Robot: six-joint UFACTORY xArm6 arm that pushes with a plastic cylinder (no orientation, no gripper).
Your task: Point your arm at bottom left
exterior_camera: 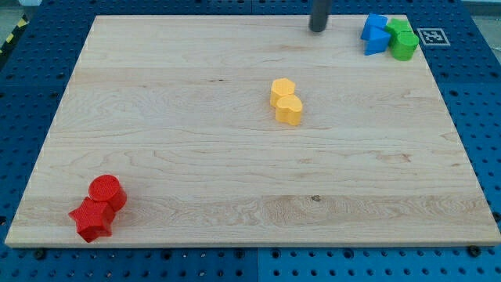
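Observation:
My tip point(317, 30) touches the wooden board point(196, 157) near the view's top edge, right of centre. Two red blocks sit at the view's bottom left: a red cylinder point(106, 192) and, touching it below, a red star-shaped block point(91, 221). Two yellow blocks touch in the middle: a yellow hexagon point(282, 89) and a yellow rounded block point(289, 110). At the top right, two blue blocks point(375, 34) press against two green blocks point(404, 39). The tip is left of the blue blocks and far from the red ones.
The board lies on a blue perforated table point(477, 117). A black-and-white marker tag point(431, 36) sits just off the board's top right corner. A yellow-black striped edge point(9, 41) shows at the view's top left.

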